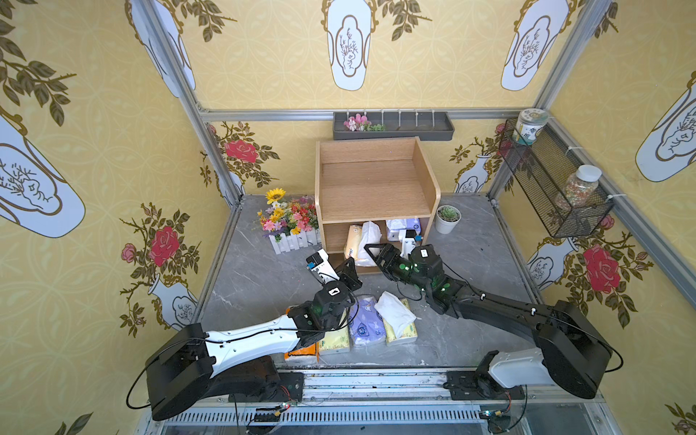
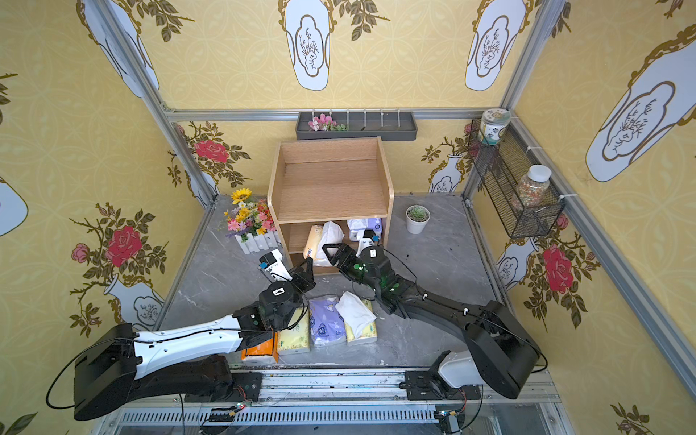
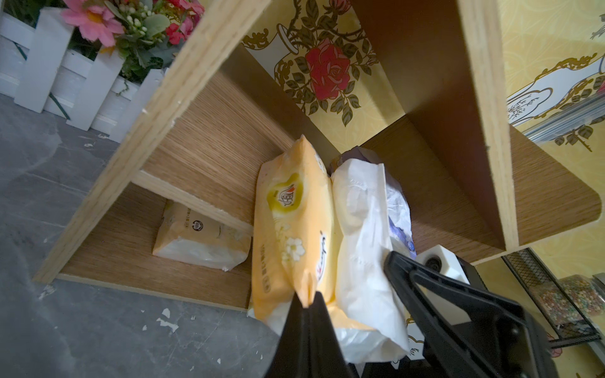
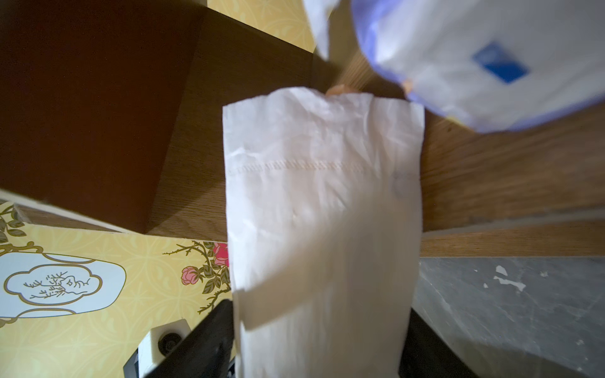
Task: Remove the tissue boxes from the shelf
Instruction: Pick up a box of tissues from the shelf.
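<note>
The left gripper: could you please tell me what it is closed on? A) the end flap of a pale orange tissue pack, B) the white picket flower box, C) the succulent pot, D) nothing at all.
A: in the left wrist view the left gripper pinches the end flap of the pale orange tissue pack standing in the shelf.

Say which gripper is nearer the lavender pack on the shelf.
Right. The right gripper is just in front of the lavender pack, jaws either side of the white tissue beside it. The left gripper is farther, pinching the yellow pack beyond that tissue.
</note>
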Robot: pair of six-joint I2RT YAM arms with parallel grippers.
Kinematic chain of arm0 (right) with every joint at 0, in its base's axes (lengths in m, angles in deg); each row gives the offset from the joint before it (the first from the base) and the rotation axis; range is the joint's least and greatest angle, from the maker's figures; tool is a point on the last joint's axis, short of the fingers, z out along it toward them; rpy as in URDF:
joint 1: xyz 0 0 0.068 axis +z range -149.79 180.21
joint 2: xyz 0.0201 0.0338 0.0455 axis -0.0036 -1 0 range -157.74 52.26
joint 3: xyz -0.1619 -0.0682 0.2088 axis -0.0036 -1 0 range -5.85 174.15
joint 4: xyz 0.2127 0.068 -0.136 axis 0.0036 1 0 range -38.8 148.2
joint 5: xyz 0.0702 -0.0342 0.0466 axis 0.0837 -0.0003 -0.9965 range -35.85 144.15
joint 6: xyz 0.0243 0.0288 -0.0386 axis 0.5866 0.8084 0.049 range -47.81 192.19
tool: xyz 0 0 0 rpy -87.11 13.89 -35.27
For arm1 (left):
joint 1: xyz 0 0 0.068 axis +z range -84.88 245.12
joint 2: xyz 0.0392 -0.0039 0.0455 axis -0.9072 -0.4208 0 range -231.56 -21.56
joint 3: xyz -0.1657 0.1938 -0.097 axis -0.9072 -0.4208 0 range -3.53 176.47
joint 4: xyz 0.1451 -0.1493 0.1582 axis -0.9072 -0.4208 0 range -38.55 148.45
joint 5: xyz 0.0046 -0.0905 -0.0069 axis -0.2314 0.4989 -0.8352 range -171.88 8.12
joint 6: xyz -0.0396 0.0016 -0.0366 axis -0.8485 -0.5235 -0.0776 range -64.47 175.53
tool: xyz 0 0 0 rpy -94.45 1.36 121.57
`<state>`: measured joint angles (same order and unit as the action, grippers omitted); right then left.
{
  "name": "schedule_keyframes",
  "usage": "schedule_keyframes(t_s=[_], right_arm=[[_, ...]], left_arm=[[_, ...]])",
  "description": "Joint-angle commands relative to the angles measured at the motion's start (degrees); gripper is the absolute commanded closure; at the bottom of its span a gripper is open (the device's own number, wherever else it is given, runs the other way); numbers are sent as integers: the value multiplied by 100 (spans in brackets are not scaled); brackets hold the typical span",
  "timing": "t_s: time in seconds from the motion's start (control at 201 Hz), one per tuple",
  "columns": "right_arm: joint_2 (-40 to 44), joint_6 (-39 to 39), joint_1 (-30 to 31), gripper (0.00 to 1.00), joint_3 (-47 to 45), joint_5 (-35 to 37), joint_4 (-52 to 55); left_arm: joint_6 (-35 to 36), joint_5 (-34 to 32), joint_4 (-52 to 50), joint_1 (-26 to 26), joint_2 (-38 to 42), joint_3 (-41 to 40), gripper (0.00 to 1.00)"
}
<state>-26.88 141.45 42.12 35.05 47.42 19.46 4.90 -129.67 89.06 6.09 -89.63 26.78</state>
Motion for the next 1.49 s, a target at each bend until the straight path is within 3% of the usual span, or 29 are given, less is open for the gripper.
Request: schedule_keyframes(t_s=[0.0,0.08,0.194,0.383,0.558,0.667,0.906,1.08,1.235,1.374,1.484], right_arm=[[-23,112,-9,33,59,-40,-604],[-23,123,-7,39,71,-48,-622],[-19,132,-9,50,51,-62,-678],[28,159,-17,57,-17,-62,-688],[223,-5,8,61,2,-84,-501],[434,-96,45,64,-28,-66,-265],[1060,-419,34,67,-260,-123,478],[1617,-986,-50,67,-356,-373,1436],[2136,-1529,-351,66,-292,-936,2368],[2560,-1744,-903,67,-222,-1687,3179],[2861,-1764,-1301,67,-217,-2242,3534]], left_arm=[[18,54,211,-6,17,-16,100],[53,135,211,-15,-4,10,100],[96,229,213,-32,27,24,91],[167,370,223,-31,217,-22,77],[220,518,203,-30,524,-183,50],[105,592,148,-32,882,-451,39],[-280,789,-782,-31,1982,-704,30],[-648,1007,-1722,-17,2230,-413,20],[-1107,2064,-1268,290,1979,-440,12],[-1778,3394,208,627,1394,-714,9],[-2128,3984,1111,637,816,-641,8]])
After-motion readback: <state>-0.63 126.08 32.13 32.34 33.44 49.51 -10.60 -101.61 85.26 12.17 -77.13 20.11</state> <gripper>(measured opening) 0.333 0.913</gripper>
